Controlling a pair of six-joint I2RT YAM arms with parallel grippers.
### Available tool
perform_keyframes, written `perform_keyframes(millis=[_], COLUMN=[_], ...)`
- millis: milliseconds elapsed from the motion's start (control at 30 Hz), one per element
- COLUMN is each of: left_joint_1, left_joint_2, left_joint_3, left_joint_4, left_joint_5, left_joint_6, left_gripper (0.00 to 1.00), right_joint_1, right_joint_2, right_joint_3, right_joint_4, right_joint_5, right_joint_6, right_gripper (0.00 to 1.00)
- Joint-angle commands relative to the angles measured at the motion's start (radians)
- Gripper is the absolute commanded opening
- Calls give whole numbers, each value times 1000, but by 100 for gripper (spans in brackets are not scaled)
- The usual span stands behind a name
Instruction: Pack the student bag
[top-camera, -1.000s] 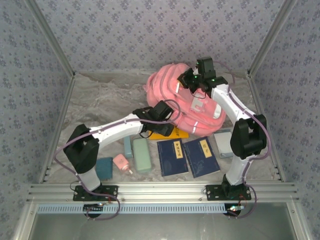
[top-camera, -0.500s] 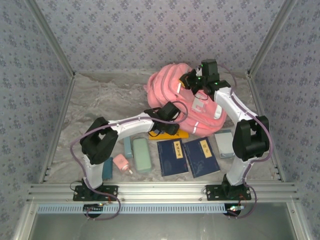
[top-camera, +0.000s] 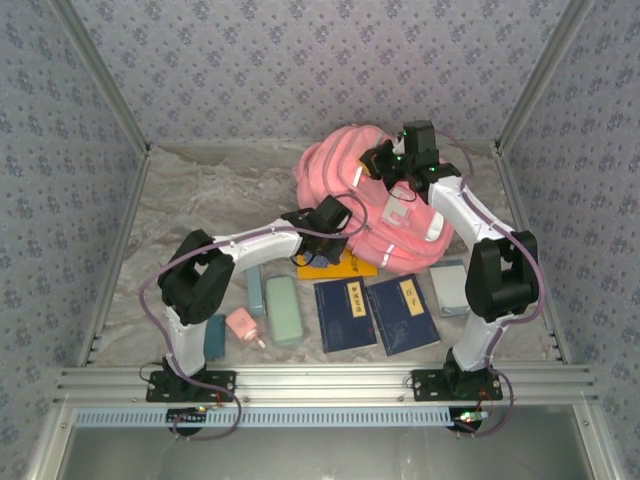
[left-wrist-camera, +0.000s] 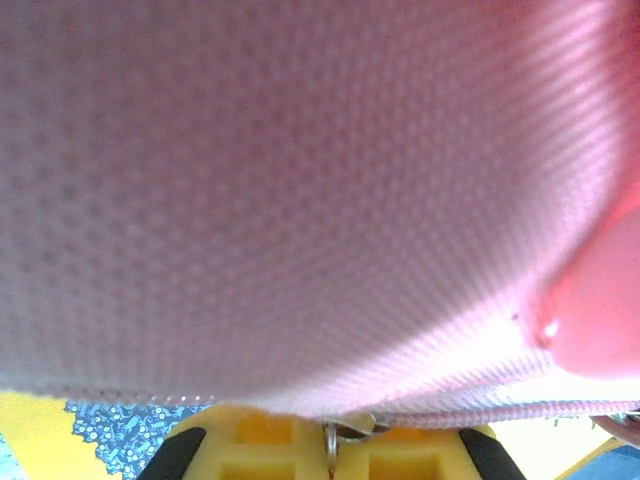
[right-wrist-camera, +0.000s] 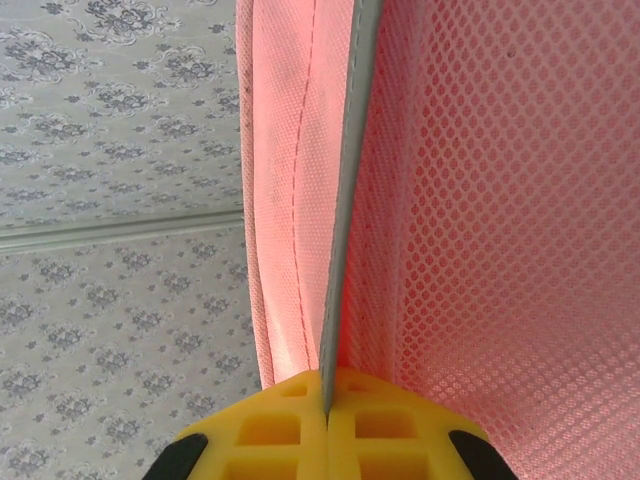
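Since a second ago my left claw (left-wrist-camera: 335, 445) has pinched shut on the metal zip pull (left-wrist-camera: 345, 431) at the near edge of the student bag (top-camera: 335, 170), which lies at the back right of the desk (top-camera: 200, 200). My right claw (right-wrist-camera: 325, 392) is clamped tight on a grey-edged fold (right-wrist-camera: 342, 200) at the bag's far side
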Motion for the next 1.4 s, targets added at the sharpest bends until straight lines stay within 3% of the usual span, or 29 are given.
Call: perform_keyframes(millis=[0, 467, 767, 1067, 1233, 1300, 1367], left_joint_1=[17, 85, 164, 297, 300, 300, 300], left_joint_2=[-27, -89, -109, -144, -147, -158, -173], left_joint_3=[-24, -61, -28, 39, 65, 65, 64], left_joint_4=[47, 27, -35, -78, -70, -64, -56], left_joint_5=[32, 16, 3, 98, 208, 226, 244], left_joint_6=[3, 34, 70, 120, 83, 67, 51], left_gripper=[0, 0, 0, 0, 0, 0, 0], right_joint_1=[-1, -9, -25, -13, 29, 59, 94], right_joint_2=[-41, 0, -7, 9, -14, -60, -144], right_joint_3=[-12, 82, 103, 167, 244, 244, 170], right_joint_4=[19, -268, -318, -457, -592, -645, -642], right_joint_5=[-63, -52, -63, 67, 224, 346, 445], right_joint_6=[-24, -328, -433, -552, -621, -646, -651], right_gripper=[0, 0, 0, 0, 48, 59, 62])
